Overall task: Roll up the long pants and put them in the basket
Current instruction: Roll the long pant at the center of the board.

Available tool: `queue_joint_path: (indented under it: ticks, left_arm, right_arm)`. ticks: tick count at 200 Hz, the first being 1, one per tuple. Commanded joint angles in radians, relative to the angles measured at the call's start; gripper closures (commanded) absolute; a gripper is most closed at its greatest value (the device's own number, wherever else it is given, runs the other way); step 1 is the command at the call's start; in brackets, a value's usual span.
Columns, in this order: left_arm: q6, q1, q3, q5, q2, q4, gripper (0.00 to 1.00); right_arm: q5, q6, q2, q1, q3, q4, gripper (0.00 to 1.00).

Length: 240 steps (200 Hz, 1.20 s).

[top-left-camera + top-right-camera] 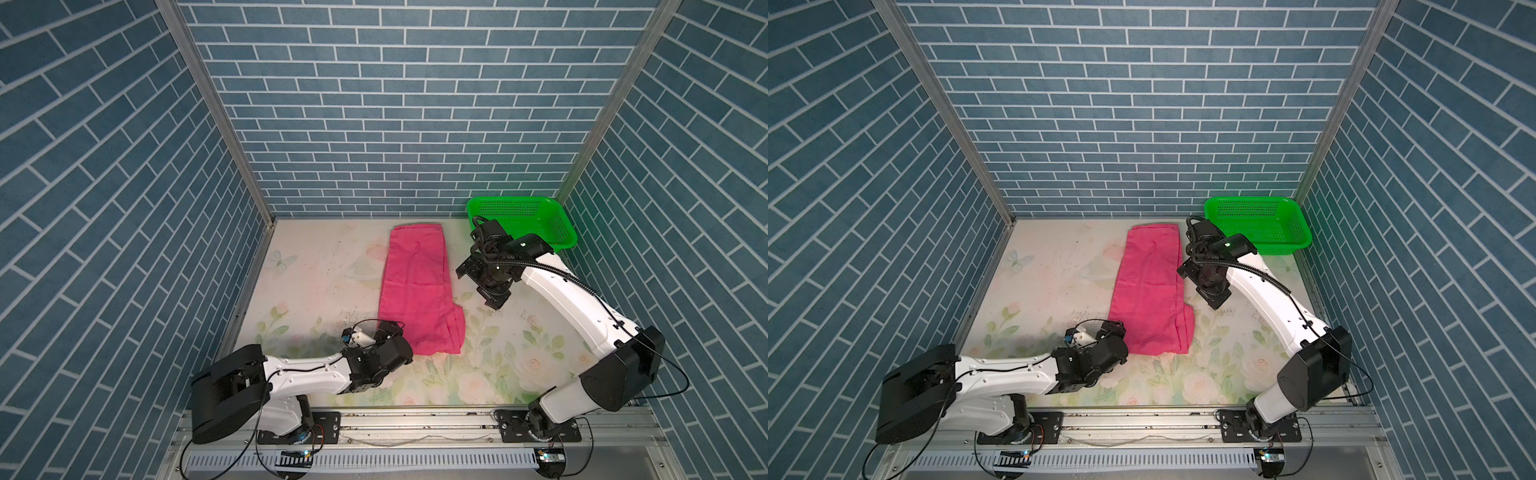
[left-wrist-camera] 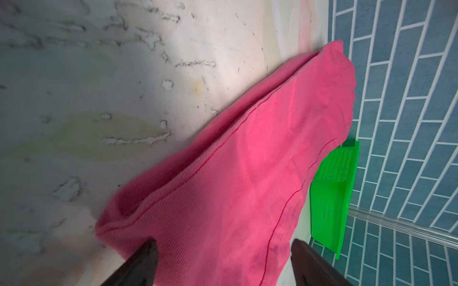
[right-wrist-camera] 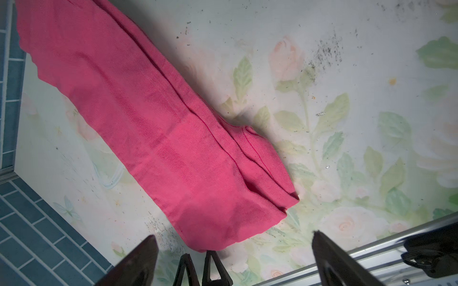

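The long pants [image 1: 415, 282] are magenta-pink and lie flat on the floral table, folded lengthwise into a strip that runs from the back wall toward the front; both top views show them [image 1: 1150, 282]. My left gripper [image 1: 390, 328] is at the strip's near left corner. In the left wrist view it [image 2: 224, 260] is open, its fingers wide apart, with the pants [image 2: 247, 161] lying between and beyond them. My right gripper [image 1: 482, 284] hovers open just right of the strip's middle. In the right wrist view it [image 3: 235, 257] holds nothing, and the pants [image 3: 148, 111] lie ahead of it.
A green mesh basket [image 1: 523, 216] stands at the back right corner, behind the right arm, and also shows in the left wrist view [image 2: 332, 193]. Blue brick-patterned walls close in three sides. A metal rail [image 1: 415, 428] runs along the front edge.
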Motion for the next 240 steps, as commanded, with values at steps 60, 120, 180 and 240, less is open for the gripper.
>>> queue_joint_path:
  ticks: [60,120,180,240]
  left_arm:
    - [-0.049,0.062,-0.192,-0.042,0.069,0.209,0.4]
    - [0.481,0.294,-0.045,0.039,0.023,0.232,0.94]
    - [1.002,0.402,0.288,0.138,0.153,0.036,0.8]
    - [0.917,0.435,0.208,0.17,0.052,-0.002,0.55]
  right_arm:
    - [0.03,-0.444,0.012,-0.065,0.086,-0.088,0.06]
    - [0.139,-0.853,-0.065,-0.066,-0.034,-0.101,0.14]
    - [0.016,-0.992,-0.031,-0.051,-0.091,-0.099,0.14]
    - [0.178,-1.16,-0.035,0.176,-0.126,-0.087,0.14]
